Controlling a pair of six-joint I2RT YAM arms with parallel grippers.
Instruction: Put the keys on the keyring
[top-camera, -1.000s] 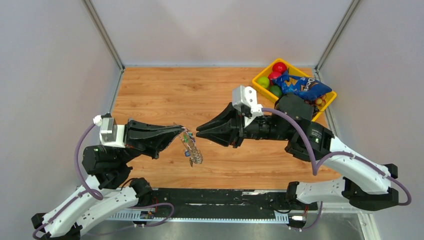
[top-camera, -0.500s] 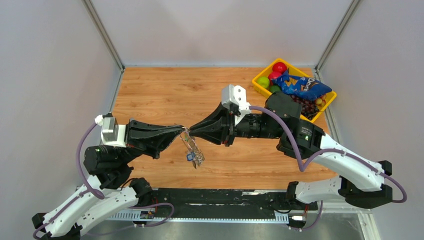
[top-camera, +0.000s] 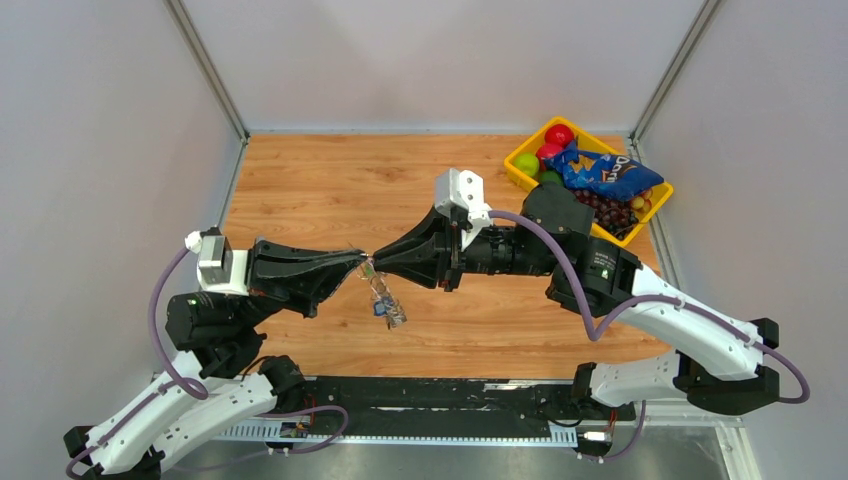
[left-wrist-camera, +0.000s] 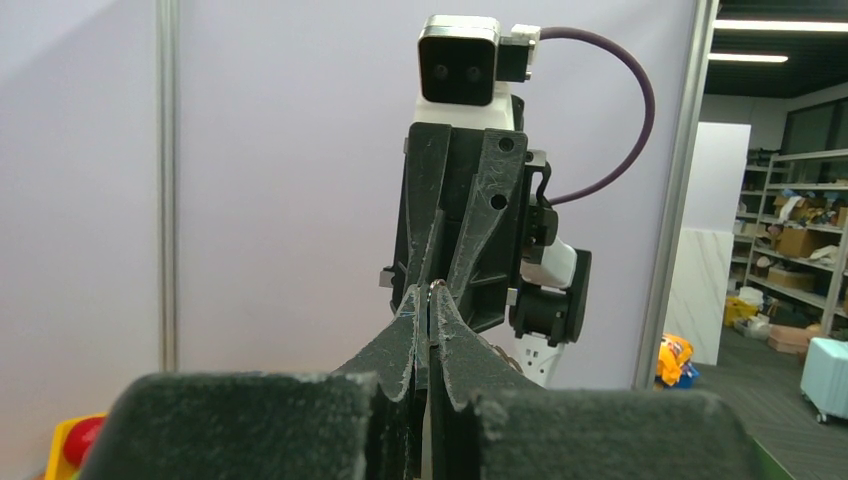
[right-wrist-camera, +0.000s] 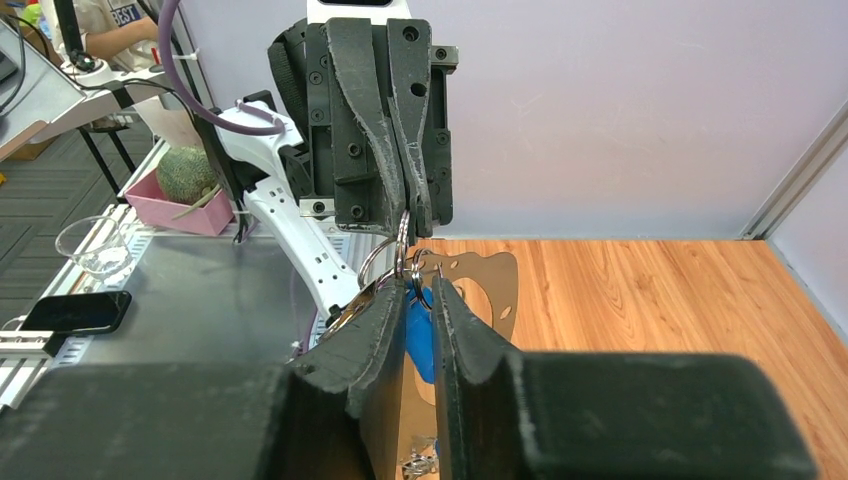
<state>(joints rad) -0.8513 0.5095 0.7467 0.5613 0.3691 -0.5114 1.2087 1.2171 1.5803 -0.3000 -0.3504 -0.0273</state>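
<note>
My left gripper (top-camera: 360, 262) is shut on the thin silver keyring (left-wrist-camera: 437, 287), held above the table. In the right wrist view the keyring (right-wrist-camera: 402, 245) hangs from its tips with smaller rings. A bunch of keys, chain and a flat brownish tag (top-camera: 386, 305) dangles below. My right gripper (top-camera: 378, 263) meets the left one tip to tip. Its jaws (right-wrist-camera: 422, 285) stand narrowly apart, right at the keyring. I cannot see a green-capped key.
A yellow tray (top-camera: 520, 165) at the back right holds red and green balls (top-camera: 559, 134) and a blue chip bag (top-camera: 605, 172). The right arm's elbow is close to it. Grey walls enclose the wooden table (top-camera: 330, 180) on three sides.
My right gripper has moved left until its tips meet the left gripper's tips at the keyring. The hanging bunch has swung slightly. The left arm has stayed in place.
</note>
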